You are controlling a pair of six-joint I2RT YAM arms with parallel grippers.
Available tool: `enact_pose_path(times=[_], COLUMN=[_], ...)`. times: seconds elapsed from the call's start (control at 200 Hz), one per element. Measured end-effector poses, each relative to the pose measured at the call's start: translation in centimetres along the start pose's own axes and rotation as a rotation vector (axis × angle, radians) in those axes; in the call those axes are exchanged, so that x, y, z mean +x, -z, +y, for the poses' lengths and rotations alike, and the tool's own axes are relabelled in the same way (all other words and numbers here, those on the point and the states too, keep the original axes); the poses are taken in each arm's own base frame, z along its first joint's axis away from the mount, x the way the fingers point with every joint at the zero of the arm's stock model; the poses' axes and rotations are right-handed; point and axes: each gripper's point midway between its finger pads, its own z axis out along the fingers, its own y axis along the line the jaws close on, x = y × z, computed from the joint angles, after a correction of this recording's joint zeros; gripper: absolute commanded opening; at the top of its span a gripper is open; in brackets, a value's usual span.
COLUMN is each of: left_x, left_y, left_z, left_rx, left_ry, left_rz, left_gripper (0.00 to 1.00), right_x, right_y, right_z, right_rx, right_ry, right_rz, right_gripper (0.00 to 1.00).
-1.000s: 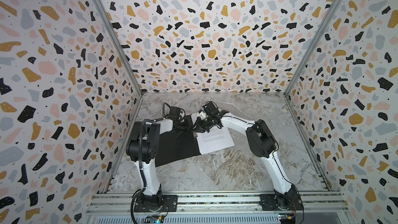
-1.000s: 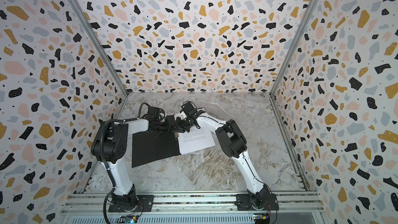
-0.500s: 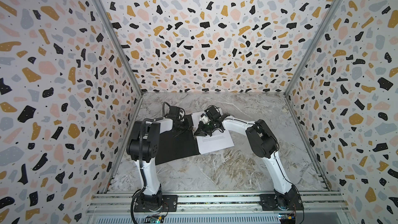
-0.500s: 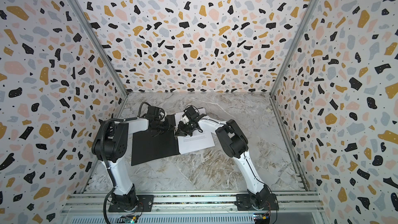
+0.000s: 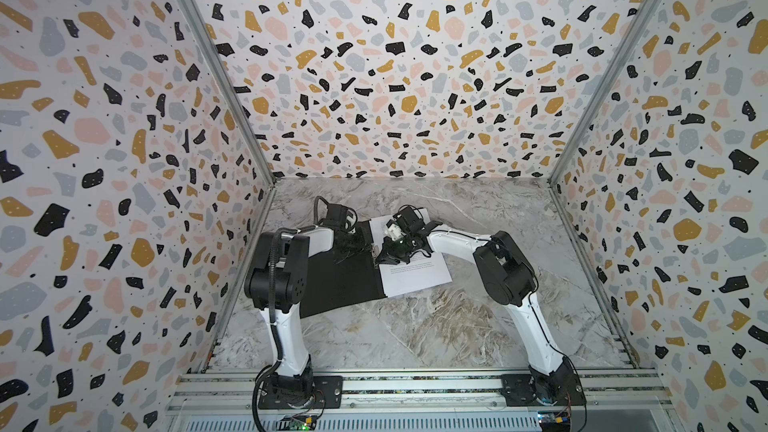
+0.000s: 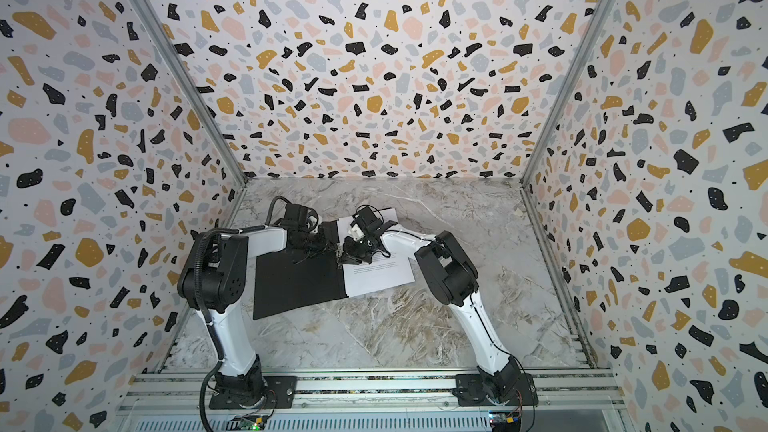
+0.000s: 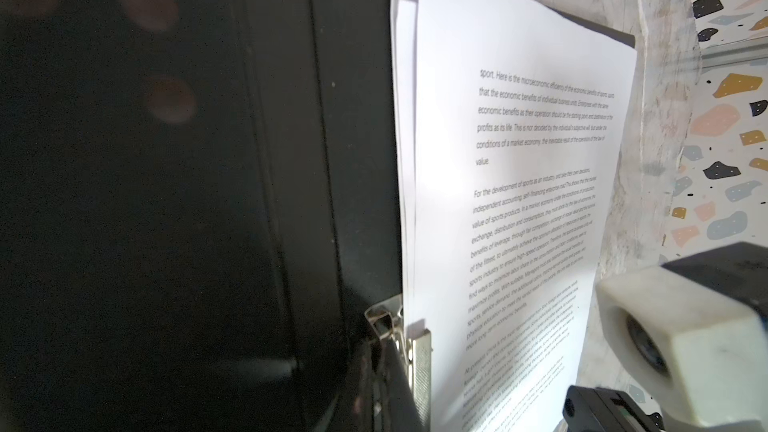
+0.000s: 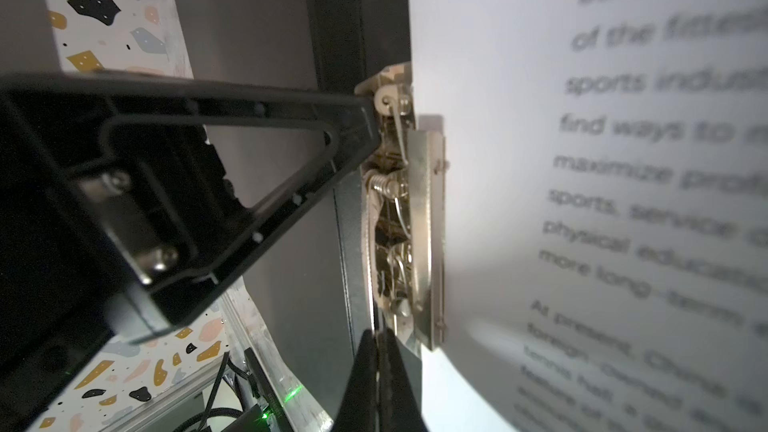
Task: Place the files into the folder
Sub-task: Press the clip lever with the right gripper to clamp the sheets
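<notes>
Top views: the folder (image 5: 340,280) lies open on the table (image 5: 415,326), black inside up. The white sheets (image 5: 419,274) cover its right half. The left gripper (image 5: 365,246) and right gripper (image 5: 380,258) meet at the spine, nearly touching. The jaws are too small to read here.

Left wrist view: the printed sheet is on top, and the second sheet's edge peeks out beside the spine. The bar of the metal clip (image 7: 419,351) sits over the sheets' edge.

Right wrist view: the right gripper's fingers are pressed together with nothing seen between them, tips just beside one end of the clip. A left gripper finger (image 8: 291,130) touches the clip's other end. That gripper is pressed together too.

The step looks like clamping the sheets. To do it well, keep the edges square to the spine and work the clip without dragging the paper. The offset lower sheet may miss the bar. The cover is not yet folded over.
</notes>
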Motion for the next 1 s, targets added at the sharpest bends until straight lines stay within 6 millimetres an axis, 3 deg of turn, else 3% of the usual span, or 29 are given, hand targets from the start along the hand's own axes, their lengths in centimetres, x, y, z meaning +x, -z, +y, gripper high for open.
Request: enact_pose_path(times=[0.761, 1.001], left_x=[-0.1, -0.3], left_y=[-0.3, -0.5], left_z=[-0.3, -0.4], left_rx=[0.03, 0.043], left_ry=[0.024, 0.037], left_rz=[-0.004, -0.021], left_gripper=[0.05, 0.13], right_x=[0.0, -0.2], right_y=[-0.6, -0.7], right_z=[-0.3, 0.5], right_rx=[0.057, 0.037], right_ry=[-0.007, -0.011], right_rz=[-0.045, -0.07], right_gripper=[0.01, 0.37])
